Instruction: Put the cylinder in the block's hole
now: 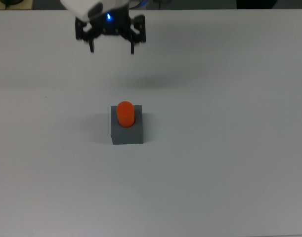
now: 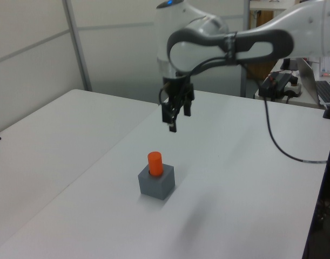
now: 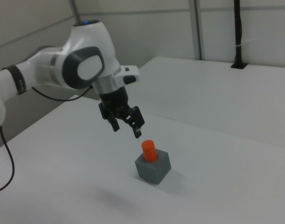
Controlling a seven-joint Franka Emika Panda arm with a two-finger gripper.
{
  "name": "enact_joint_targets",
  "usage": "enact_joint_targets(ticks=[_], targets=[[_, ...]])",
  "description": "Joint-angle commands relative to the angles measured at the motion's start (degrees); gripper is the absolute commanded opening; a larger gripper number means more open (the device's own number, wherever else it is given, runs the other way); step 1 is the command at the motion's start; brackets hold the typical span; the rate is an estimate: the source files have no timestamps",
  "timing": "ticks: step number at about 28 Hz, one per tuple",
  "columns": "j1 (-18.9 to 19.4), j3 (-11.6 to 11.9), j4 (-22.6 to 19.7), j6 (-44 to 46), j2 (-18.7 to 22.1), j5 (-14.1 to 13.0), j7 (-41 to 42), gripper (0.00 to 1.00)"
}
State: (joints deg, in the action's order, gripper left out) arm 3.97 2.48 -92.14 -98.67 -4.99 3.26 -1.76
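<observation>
On table: cylinder (image 1: 125, 113) upright in block (image 1: 126, 131) | hand (image 1: 111, 50) spread, above, apart

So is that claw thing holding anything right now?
Nothing. The gripper is open and empty, up above the table; the cylinder stands in the block.

You're in what looks like a robotics lab, bare white table (image 2: 73, 162), grey partition panels (image 2: 35, 59) behind; robot arm (image 2: 219, 40) trailing a black cable (image 2: 278, 145), laptop (image 2: 322, 89) at the left view's right edge
</observation>
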Motion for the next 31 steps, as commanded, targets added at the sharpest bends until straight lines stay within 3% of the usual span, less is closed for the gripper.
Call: enact_joint_targets(ticks=[1,8,14,17,31], targets=[[0.69,0.86,-5.06,2.16,4.9,-1.07,0.53,1.0],[0.69,0.77,-9.11,1.81,8.77,-1.15,0.45,1.0],[0.16,1.3,-9.29,1.55,10.09,-1.24,0.44,1.0],[0.16,1.91,-9.02,1.46,10.18,-2.91,0.53,1.0],[0.08,1.91,-8.58,0.14,9.48,-3.18,0.71,1.0]])
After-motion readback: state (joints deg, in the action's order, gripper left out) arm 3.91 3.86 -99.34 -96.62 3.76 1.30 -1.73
